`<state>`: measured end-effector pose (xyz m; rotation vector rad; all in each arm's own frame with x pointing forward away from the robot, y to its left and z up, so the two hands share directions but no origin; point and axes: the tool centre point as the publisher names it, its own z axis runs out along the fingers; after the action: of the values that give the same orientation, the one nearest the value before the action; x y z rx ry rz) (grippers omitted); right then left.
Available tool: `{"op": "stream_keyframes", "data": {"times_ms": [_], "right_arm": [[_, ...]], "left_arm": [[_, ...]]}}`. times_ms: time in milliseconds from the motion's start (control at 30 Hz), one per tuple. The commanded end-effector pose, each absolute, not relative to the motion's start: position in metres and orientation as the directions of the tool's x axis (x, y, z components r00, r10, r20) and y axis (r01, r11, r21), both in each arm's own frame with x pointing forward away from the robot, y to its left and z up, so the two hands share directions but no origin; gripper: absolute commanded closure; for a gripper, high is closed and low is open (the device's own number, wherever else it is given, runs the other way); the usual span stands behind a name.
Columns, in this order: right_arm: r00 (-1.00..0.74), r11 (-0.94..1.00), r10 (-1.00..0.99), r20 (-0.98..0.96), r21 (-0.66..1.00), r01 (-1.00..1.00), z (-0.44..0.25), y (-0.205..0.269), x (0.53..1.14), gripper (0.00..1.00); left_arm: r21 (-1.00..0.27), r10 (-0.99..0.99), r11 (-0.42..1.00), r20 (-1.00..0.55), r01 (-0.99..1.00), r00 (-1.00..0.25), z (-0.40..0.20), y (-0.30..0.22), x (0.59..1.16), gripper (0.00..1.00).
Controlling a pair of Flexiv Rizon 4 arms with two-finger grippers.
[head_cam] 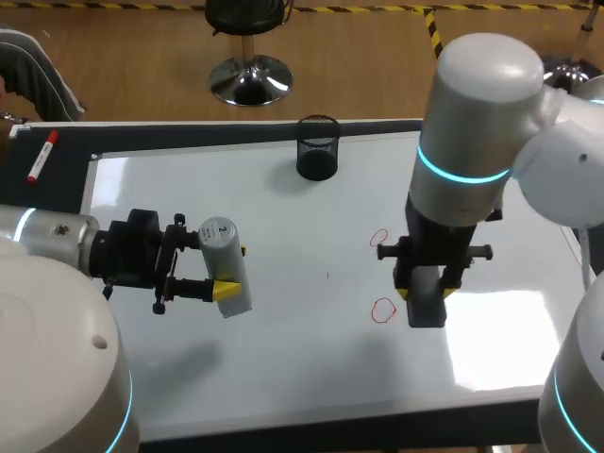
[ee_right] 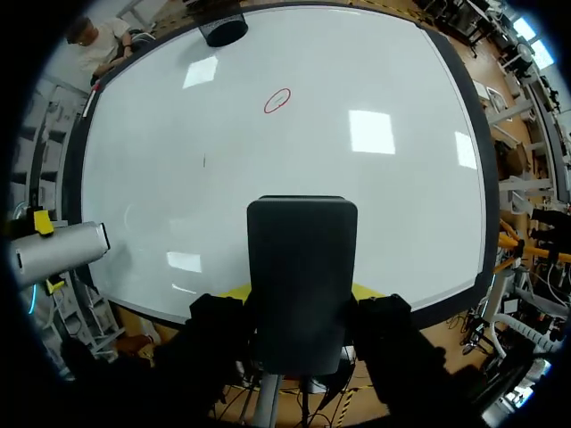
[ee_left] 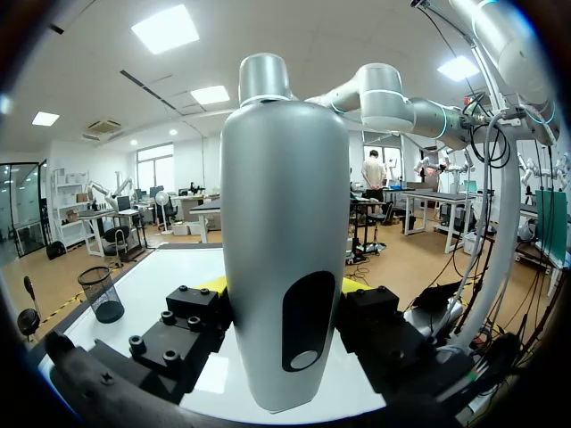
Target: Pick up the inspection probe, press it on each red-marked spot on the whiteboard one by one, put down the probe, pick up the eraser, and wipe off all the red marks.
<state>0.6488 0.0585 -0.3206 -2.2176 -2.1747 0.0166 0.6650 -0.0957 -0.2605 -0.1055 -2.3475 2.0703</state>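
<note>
Probe [ee_left: 285, 250] is sitting crosswise in left pincer [ee_left: 284, 285], both fingers pressing its sides. Its long axis is running up and down above the whiteboard's [head_cam: 283, 377] left part, labelled end pointing up. Right pincer [ee_right: 299, 292] is clamping the eraser [ee_right: 302, 267], which is pointing down just beside the nearer red mark [head_cam: 383, 310]; no contact with the whiteboard. Second mark [head_cam: 379, 236] is lying farther back. Mesh cup [head_cam: 318, 148] is standing at the far edge. Wide white stretch is lying between both pincers.

my right gripper [ee_right: 299, 294] grips the black eraser [ee_right: 302, 259] above the whiteboard [ee_right: 375, 196]. one red mark [ee_right: 277, 100] ahead, silver probe [ee_right: 58, 254] off beside.
</note>
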Motion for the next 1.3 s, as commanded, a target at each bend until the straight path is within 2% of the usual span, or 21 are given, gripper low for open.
{"op": "stream_keyframes", "data": {"times_ms": [33,567,1300], "right_arm": [[0.012,-0.011,1.0,0.023,-0.026,1.0,-0.332,0.076,0.647,1.0],[-0.058,0.058,0.996,0.069,0.003,0.998,-0.355,0.123,0.653,1.0],[-0.194,0.19,0.976,0.096,0.047,0.981,-0.403,0.16,0.651,1.0]], "left_arm": [[-0.991,0.054,0.121,-0.041,0.047,-0.998,-0.26,-0.095,0.663,1.0],[-0.991,0.054,0.121,-0.041,0.047,-0.998,-0.26,-0.095,0.663,1.0],[-0.991,0.054,0.121,-0.041,0.047,-0.998,-0.26,-0.095,0.663,1.0]]}}
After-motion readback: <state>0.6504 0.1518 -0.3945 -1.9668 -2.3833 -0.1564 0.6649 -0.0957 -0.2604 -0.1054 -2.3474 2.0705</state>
